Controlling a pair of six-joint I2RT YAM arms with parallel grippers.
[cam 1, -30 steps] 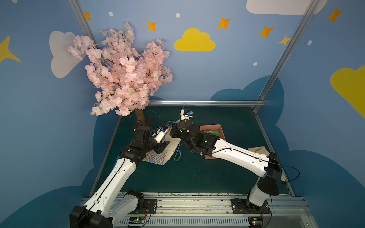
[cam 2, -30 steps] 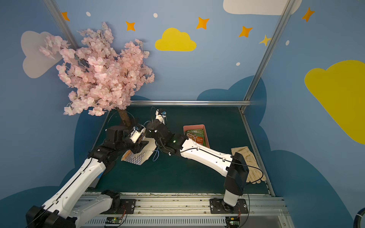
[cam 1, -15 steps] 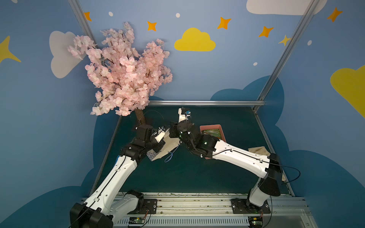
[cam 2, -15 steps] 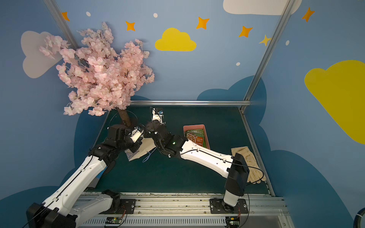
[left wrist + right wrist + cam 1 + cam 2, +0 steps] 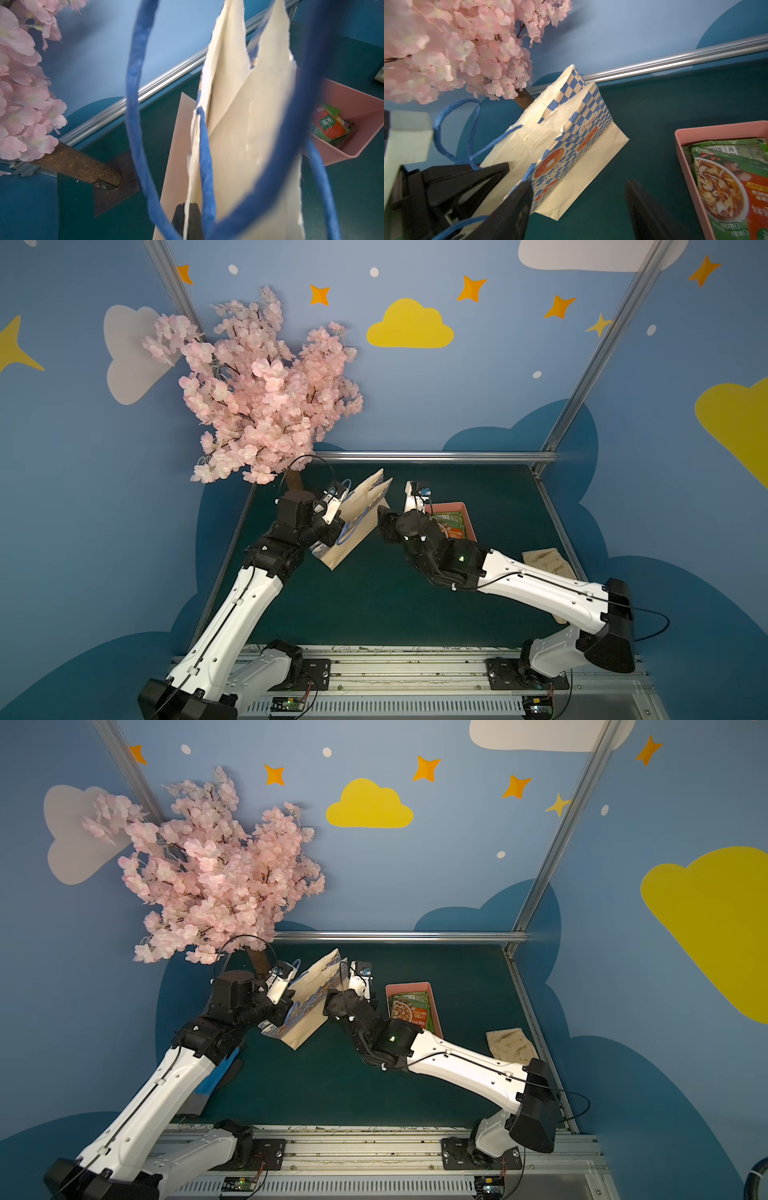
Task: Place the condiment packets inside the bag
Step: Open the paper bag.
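A second ago the bag (image 5: 362, 516) lay low on the worktop (image 5: 374, 605) with both tools at it; now it is raised and tilted, one narrow end pointing up toward the back rail and its lower corner near or on the worktop, which of the two cannot be told. The left tool (image 5: 338, 526) has risen with it and is closed on the bag's cream paper edge. The right tool (image 5: 380, 517) now stands open just beside the bag, holding nothing. The packets (image 5: 409, 1009) have not moved: all that show lie in the pink tray (image 5: 432, 990), none in the bag. In both top views the grip is too small to judge. The left wrist view settles it: the left tool (image 5: 187, 220) has its dark fingers (image 5: 178, 216) pressed on the paper, with the blue handles (image 5: 135, 104) looping blurred in front, the bag's (image 5: 239, 135) plain inside and a red-orange packet in the tray (image 5: 353, 104) behind. The right wrist view alone shows the right tool (image 5: 579, 185) spread wide, one finger overlapping the bag's (image 5: 571, 135) edge, plus the blue checks and orange rings printed on it and a green packet in the tray (image 5: 681, 145). Only the top views show the glove (image 5: 513, 1046) at the worktop's right edge and the whole pink tree (image 5: 266, 398).
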